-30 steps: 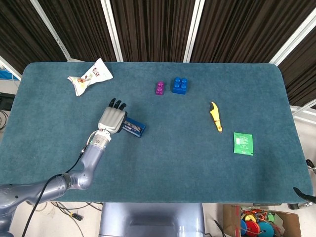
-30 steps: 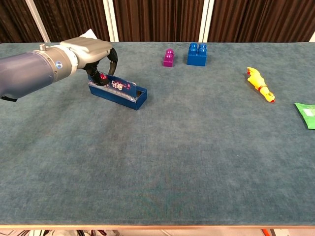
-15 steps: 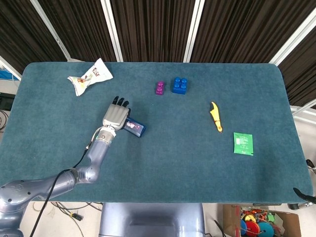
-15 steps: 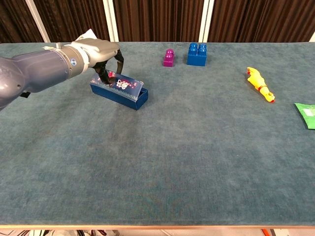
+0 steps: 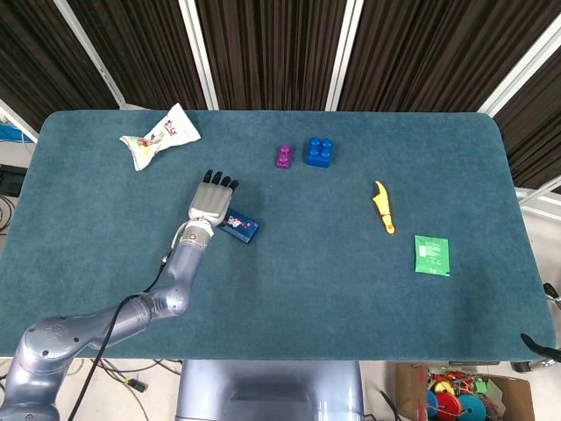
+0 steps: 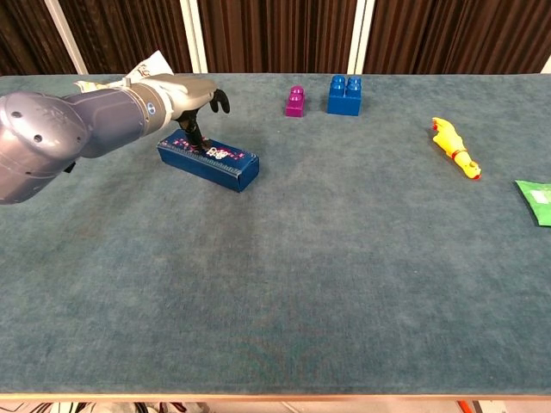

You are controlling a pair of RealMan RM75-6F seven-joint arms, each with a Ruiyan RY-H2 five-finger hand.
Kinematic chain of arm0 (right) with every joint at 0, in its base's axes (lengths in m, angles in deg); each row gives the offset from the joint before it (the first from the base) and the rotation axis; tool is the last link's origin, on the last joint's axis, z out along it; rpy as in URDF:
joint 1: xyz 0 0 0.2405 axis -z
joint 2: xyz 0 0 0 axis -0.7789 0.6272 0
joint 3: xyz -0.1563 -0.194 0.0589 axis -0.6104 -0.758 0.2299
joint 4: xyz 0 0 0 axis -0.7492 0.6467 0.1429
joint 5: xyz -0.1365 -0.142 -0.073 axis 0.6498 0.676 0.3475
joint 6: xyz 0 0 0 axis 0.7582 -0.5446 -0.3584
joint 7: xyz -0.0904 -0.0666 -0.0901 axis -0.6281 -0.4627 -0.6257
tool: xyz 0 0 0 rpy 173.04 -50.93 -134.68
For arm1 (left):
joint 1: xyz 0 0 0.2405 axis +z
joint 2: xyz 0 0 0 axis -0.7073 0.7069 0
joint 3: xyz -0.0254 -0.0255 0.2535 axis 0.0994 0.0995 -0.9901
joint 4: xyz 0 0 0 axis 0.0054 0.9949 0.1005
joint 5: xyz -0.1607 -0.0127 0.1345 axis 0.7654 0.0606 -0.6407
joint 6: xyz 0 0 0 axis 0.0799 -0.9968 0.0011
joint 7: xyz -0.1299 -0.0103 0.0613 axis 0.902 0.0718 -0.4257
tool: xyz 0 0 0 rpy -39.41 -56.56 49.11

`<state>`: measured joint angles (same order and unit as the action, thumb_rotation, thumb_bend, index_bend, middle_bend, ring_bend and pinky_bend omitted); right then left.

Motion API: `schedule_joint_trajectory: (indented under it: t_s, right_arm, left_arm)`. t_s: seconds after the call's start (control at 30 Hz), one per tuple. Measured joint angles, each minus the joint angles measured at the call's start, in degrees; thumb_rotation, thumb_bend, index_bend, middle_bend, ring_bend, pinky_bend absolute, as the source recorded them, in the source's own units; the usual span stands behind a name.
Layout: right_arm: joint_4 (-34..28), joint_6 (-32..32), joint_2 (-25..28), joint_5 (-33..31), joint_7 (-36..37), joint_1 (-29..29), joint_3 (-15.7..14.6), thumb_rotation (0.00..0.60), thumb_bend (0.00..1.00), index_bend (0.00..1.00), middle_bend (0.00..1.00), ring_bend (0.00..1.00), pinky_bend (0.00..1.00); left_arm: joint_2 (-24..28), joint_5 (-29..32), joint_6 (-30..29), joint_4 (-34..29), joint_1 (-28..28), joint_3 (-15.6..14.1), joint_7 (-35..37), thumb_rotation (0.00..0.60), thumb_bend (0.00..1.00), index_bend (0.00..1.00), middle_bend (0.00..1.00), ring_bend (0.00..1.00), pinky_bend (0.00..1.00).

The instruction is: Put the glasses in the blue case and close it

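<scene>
Pressing down on the blue case (image 5: 237, 226) (image 6: 209, 162): left hand (image 5: 210, 199) (image 6: 183, 93) sits over its 10 o'clock end, one finger touching the lid, the rest spread and gripping nothing. Lid lies flat, case looks closed. Glasses can't be seen. Case long axis in head view runs from 10 o'clock to 4 o'clock; free end points at 4 o'clock. Case sits left of centre on the tabletop (image 5: 307, 289) (image 6: 344, 284), at 7 o'clock from the purple block (image 5: 283, 157) (image 6: 295, 101). Right hand's fingers show at the right edge of the head view.

Tabletop is teal felt with rounded corners. Blue brick (image 5: 318, 152) (image 6: 344, 95) just beside the purple block, at its 3 o'clock. Snack packet (image 5: 159, 137) at the 10 o'clock corner. Yellow toy (image 5: 383, 209) (image 6: 454, 147) and green sachet (image 5: 431, 254) (image 6: 538, 200) on the right. Behind: dark ribbed curtain (image 5: 272, 53) with white frame bars (image 5: 200, 53).
</scene>
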<state>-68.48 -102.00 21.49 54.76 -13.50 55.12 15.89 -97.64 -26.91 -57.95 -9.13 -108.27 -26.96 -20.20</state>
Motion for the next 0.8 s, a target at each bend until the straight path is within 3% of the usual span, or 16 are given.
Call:
schedule_joint_trajectory:
  t_s: [0.3, 0.5, 0.8]
  right_arm:
    - [-0.2, 0.1, 0.2, 0.1, 0.3, 0.0, -0.1, 0.6, 0.16, 0.0, 0.02, 0.13, 0.24]
    - [-0.2, 0.0, 0.1, -0.1, 0.1, 0.0, 0.0, 0.6, 0.16, 0.0, 0.02, 0.13, 0.24]
    - [-0.3, 0.0, 0.1, -0.1, -0.1, 0.0, -0.1, 0.6, 0.17, 0.0, 0.02, 0.13, 0.24]
  left_arm:
    - [0.7, -4.2, -3.9, -0.3, 0.8, -2.1, 0.2, 0.6, 0.24, 0.15, 0.15, 0.03, 0.01]
    - [2.1, -7.9, -6.4, -2.8, 2.6, -2.4, 4.5, 0.6, 0.24, 0.19, 0.16, 0.03, 0.01]
    - [14.9, -7.6, 1.7, -16.2, 4.5, -2.9, 7.9, 0.6, 0.24, 0.23, 0.16, 0.03, 0.01]
